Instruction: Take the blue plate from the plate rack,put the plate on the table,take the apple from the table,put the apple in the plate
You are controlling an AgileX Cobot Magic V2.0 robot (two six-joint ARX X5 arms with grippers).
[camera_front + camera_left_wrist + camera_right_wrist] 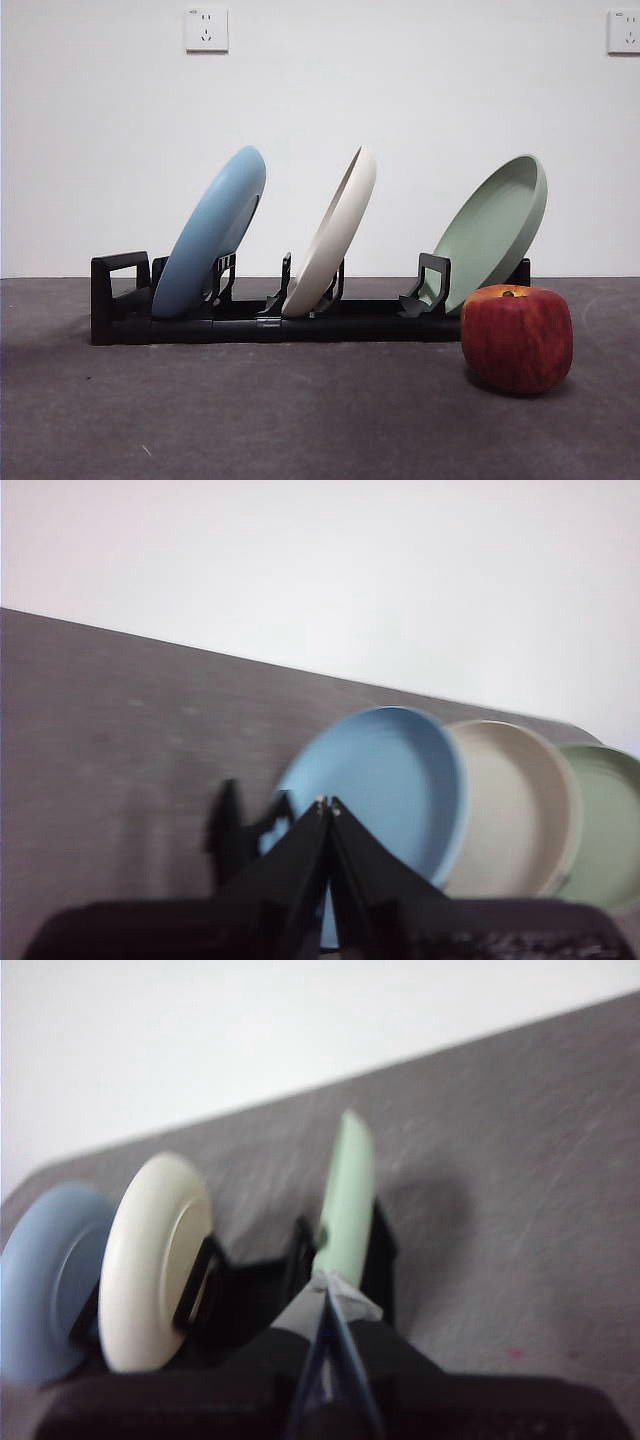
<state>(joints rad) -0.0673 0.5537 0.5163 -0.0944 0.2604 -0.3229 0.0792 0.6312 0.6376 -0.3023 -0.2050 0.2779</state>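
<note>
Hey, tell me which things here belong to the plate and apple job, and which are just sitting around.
Part of the job:
- blue plate, standing in the plate rack
- apple, on the table

Just sitting around:
- cream-white plate, middle of the rack
- sage-green plate, in the rack behind the apple
- two wall sockets

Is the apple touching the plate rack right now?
No. In the front view the apple overlaps the rack's end and the green plate, but its base meets the table well in front of the rack, so there is a gap.
</note>
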